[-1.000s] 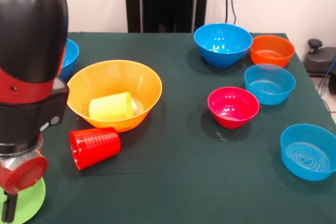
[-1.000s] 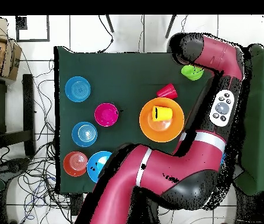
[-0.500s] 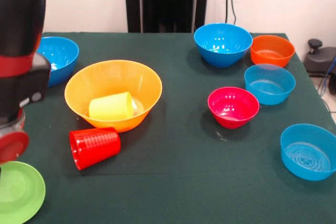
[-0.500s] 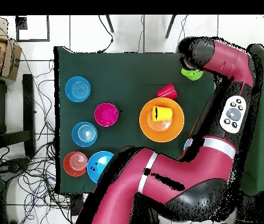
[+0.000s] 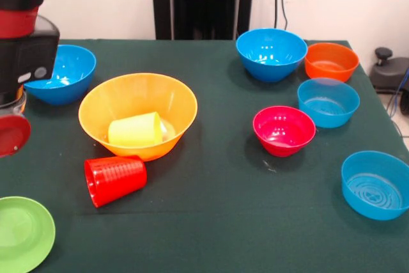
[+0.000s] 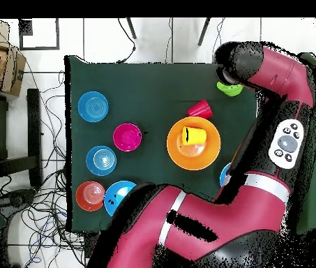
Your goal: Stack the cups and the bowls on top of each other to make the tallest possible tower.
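The big yellow-orange bowl (image 5: 102,97) stands left of centre with the yellow cup (image 5: 135,130) lying on its side inside it. The red ribbed cup (image 5: 115,178) lies on its side on the cloth, just in front of that bowl. A light green bowl (image 5: 22,231) sits at the near left corner. The arm's wrist (image 5: 9,135) hangs at the left edge, above and apart from the green bowl. From above, the arm's end (image 6: 227,70) sits beside the green bowl (image 6: 230,88). My gripper itself is hidden in both views.
A deep blue bowl (image 5: 64,71) stands behind the wrist. On the right are a deep blue bowl (image 5: 271,52), an orange bowl (image 5: 331,61), a pale blue bowl (image 5: 328,101), a pink-red bowl (image 5: 284,130) and another pale blue bowl (image 5: 376,185), all upright and apart.
The arm has risen and drawn back off the green bowl, uncovering it and the left blue bowl. No cup or bowl has moved.
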Robot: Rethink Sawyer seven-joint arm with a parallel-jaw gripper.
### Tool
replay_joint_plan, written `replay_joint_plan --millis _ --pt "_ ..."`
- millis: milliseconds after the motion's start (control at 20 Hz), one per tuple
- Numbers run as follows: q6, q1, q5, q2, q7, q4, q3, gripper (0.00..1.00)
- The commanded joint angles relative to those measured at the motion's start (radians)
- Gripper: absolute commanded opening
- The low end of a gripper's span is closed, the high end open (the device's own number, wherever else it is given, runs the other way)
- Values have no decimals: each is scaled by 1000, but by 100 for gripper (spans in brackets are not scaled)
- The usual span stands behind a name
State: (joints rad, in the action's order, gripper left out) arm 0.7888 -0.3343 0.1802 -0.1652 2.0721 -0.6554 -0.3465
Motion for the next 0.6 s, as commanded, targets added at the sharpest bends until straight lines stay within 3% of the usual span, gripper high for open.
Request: replay_joint_plan --millis 50,600 --pt "95 50 -37 -25 -33 -129 89 100" --pt "80 63 -34 38 -4 -51 88 100"
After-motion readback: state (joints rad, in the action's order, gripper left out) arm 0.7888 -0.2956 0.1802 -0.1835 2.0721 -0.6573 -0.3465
